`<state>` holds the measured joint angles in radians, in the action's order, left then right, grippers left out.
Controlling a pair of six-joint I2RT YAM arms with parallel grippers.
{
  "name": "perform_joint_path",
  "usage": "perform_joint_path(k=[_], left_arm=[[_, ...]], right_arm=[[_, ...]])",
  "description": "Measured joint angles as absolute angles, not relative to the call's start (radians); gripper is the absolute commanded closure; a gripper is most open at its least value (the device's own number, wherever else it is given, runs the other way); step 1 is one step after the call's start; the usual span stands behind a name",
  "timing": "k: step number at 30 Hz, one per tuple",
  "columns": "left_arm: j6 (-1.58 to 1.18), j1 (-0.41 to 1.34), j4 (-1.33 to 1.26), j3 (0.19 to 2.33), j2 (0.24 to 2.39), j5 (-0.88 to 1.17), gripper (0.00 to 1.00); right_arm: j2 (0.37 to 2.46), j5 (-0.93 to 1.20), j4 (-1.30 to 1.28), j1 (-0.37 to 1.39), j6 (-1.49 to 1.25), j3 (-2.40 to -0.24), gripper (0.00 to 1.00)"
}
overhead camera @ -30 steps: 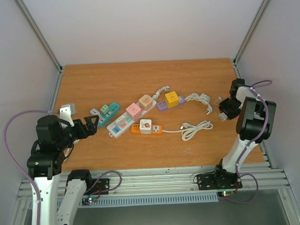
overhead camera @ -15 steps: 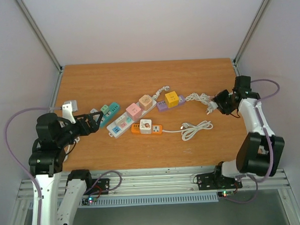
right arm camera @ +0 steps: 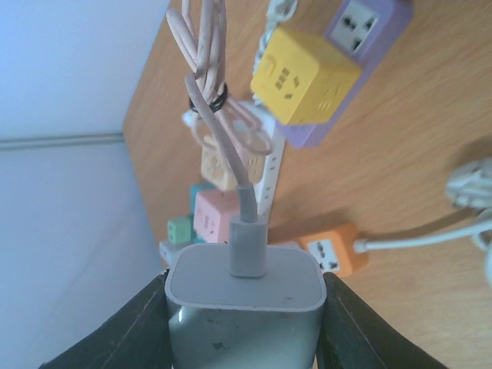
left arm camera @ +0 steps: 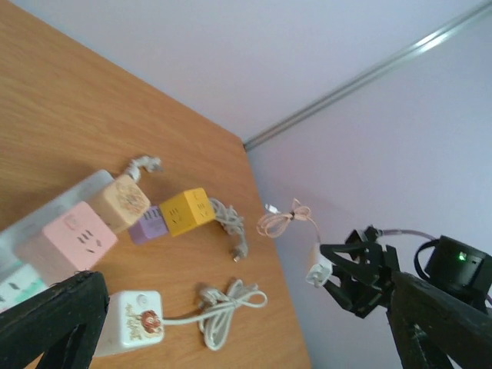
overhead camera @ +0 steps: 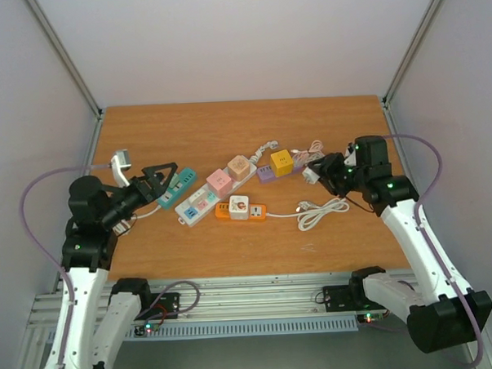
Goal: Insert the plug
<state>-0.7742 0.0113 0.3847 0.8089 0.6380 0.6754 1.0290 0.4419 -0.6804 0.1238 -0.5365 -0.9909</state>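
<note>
1. Clamped tight between the fingers of the right gripper (overhead camera: 314,173): the white plug (right arm camera: 244,304), right of centre in the overhead frame.
2. Trails a bundled pale cable (right arm camera: 206,65) toward the top of the wrist frame.
3. Just left of it overhead: a yellow cube (overhead camera: 282,162) seated on a purple strip (overhead camera: 265,175).
4. Further left: a white strip (overhead camera: 187,211) bearing a pink cube (overhead camera: 219,181) and a beige cube (overhead camera: 239,166), an orange strip (overhead camera: 256,212) bearing a white cube (overhead camera: 239,204), and a teal strip (overhead camera: 179,184).
5. Below the plug: a loose coiled cord (overhead camera: 322,212).
6. Far left: the left gripper (overhead camera: 166,178), spread wide, holding nothing.
</note>
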Motion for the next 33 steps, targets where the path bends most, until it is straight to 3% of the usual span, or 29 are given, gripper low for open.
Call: perform_joint_path(k=[10, 23, 28, 33], left_arm=[[-0.833, 0.391, 0.206, 0.788, 0.837, 0.545, 0.01], [-0.654, 0.815, 0.159, 0.981, 1.2, 0.282, 0.18], [-0.606, 0.868, 0.1, 0.987, 1.251, 0.226, 0.28], [-0.577, 0.879, 0.052, 0.987, 1.273, 0.167, 0.48]], right_arm=[[1.012, 0.404, -0.598, 0.279, -0.73, -0.96, 0.64], [1.087, 0.496, -0.402, 0.376, -0.813, -0.96, 0.63], [1.119, 0.516, -0.344, 0.421, -0.846, -0.965, 0.63], [1.151, 0.524, -0.31, 0.469, -0.865, -0.989, 0.63]])
